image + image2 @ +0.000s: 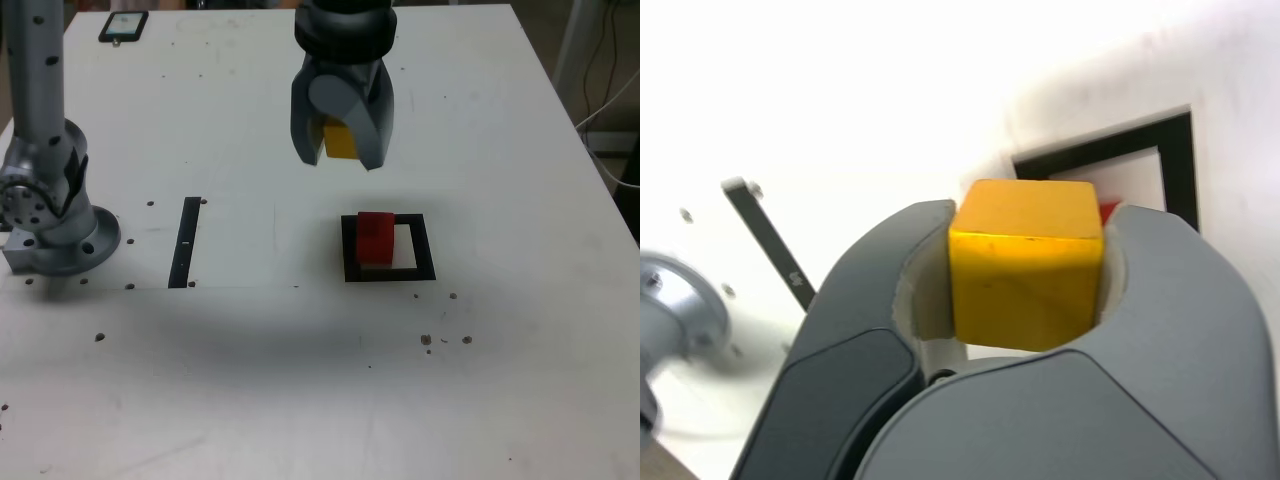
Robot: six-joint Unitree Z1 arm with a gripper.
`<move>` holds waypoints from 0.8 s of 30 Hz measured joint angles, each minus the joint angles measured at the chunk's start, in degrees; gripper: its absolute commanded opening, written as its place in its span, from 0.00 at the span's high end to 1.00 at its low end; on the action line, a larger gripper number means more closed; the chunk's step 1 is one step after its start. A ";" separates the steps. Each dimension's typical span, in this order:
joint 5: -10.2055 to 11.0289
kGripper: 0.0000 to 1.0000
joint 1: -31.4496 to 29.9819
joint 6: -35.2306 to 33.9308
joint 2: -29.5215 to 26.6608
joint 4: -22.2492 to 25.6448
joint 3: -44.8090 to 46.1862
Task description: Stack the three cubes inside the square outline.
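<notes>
The gripper (pixel 340 140) hangs above the white table (pixel 300 400), its 2 grey jaws clamped on the yellow cube (pixel 341 141). The wrist view shows this cube (pixel 1027 265) wedged squarely between the curved jaws, touching both. In the exterior view the held cube is off the table, up-left of the square outline (pixel 390 270) and well apart from it.

The red cube (pixel 376 238) sits inside the outline, against its rear-left part in the exterior view, with white floor showing to its right. In the wrist view only a red sliver (pixel 1110 212) peeks past the yellow cube, inside the black border (pixel 1180 160). No green cube shows in either view.

A thin black strip (pixel 186 242) lies on the table to the exterior view's left of the outline, near the arm's base (pixel 55 225). A phone (pixel 123 26) rests at the far edge.
</notes>
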 measured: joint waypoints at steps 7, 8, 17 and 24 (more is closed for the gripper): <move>-1.31 0.75 -9.54 -13.83 -0.28 -0.69 0.20; -1.31 0.75 -10.53 -15.74 -0.26 -1.25 0.19; -0.58 0.75 -12.02 -24.30 2.98 -2.76 -0.60; 0.09 0.74 -11.95 -23.89 5.34 -3.09 -1.02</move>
